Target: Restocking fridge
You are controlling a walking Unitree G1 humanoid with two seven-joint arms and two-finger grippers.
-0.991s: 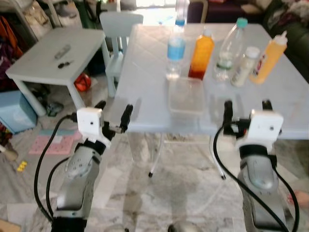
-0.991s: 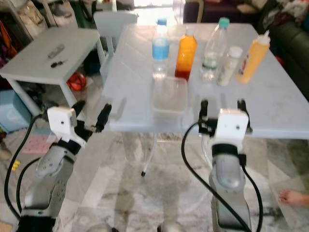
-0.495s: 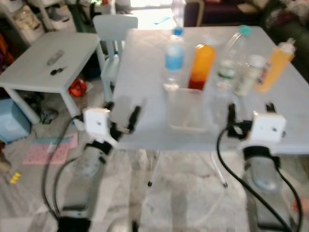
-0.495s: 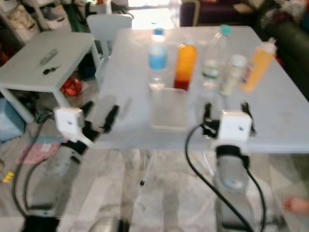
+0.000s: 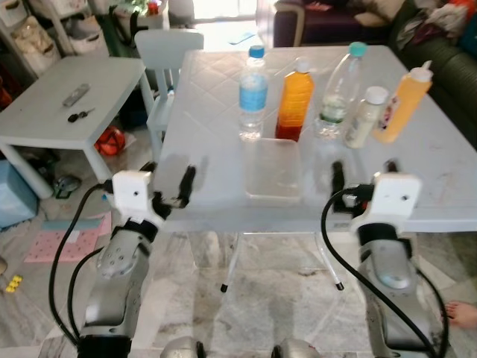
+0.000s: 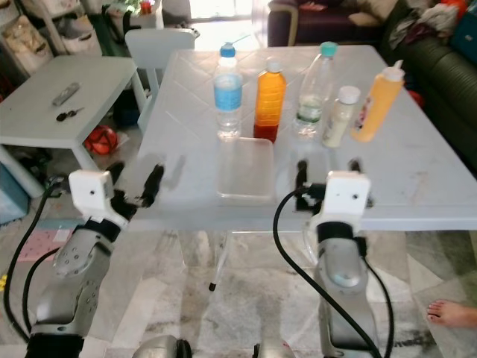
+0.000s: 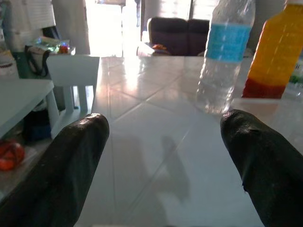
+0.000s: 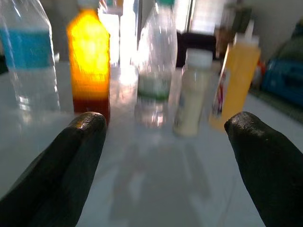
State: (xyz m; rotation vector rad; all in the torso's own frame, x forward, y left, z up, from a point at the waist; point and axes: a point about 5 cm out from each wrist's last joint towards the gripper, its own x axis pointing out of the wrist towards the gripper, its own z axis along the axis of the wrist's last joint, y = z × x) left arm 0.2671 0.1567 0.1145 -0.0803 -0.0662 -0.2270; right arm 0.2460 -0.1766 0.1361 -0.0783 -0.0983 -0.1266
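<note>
The robot has stepped closer: both claws, left claw (image 5: 170,179) and right claw (image 5: 361,173), now hang released and empty at the desk (image 5: 216,112) edge, bottles (image 5: 253,93) standing just beyond, ready for picking.

Marble floor (image 5: 261,276), dark sofa (image 6: 440,67)

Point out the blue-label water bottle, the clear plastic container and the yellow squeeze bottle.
blue-label water bottle (image 5: 253,92), left eye view, on its blue label.
clear plastic container (image 5: 274,170), left eye view, middle of its flat lid.
yellow squeeze bottle (image 5: 402,107), left eye view, on its yellow body.
</note>
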